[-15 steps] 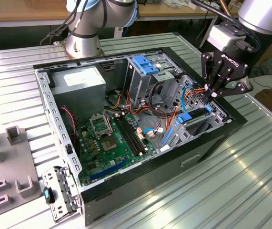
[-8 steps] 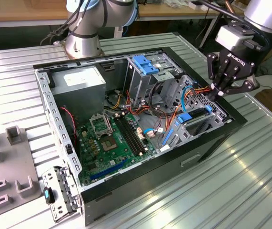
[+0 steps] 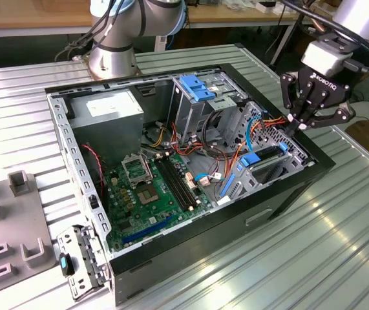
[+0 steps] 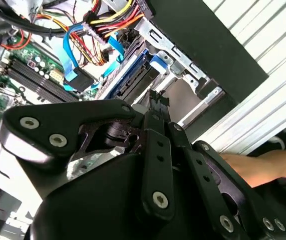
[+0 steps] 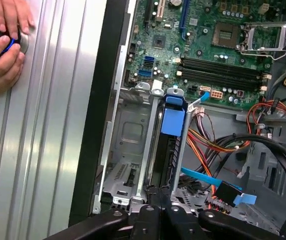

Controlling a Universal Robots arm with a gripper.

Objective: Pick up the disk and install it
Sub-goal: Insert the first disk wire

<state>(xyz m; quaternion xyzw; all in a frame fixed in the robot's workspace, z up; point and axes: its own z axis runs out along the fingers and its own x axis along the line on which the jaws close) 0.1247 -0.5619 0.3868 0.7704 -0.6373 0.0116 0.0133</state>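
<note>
In the exterior view my gripper [image 3: 295, 123] hangs at two o'clock of the disk [image 3: 265, 155] slotted in the cage [image 3: 269, 134], jaws closed on nothing.

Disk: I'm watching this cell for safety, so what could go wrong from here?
1. The gripper hangs right at the cage where the disk sits edge-on; an off-line push could jam it.
2. Loose cables lie beside the cage and might snag.
3. A person's hands rest on the table near the case; an arm swing could hit them.
</note>
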